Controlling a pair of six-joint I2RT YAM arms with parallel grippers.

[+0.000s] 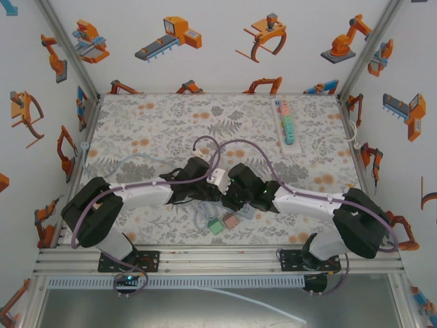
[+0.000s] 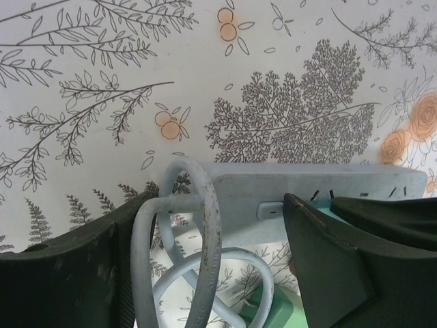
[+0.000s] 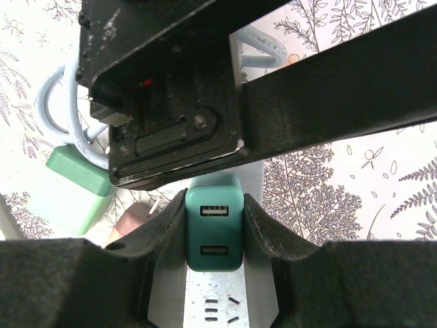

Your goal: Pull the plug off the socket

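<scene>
Bracing the strip [image 2: 307, 179] on the table [image 1: 150, 116] looks to be the left tool's [image 2: 220, 205] job: its fingers stand spread astride one end of the strip, though whether they press on it I cannot tell. The right tool [image 3: 214, 206] pinches the teal plug [image 3: 214, 236] by its two sides, likely so it can draw it straight out. The plug sits seated in the strip, squarely between the right fingertips, just beside the left tool.

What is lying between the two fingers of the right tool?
The teal plug, seated in the white power strip. The right tool has its fingers close against both sides of it. The right wrist view shows this.
</scene>
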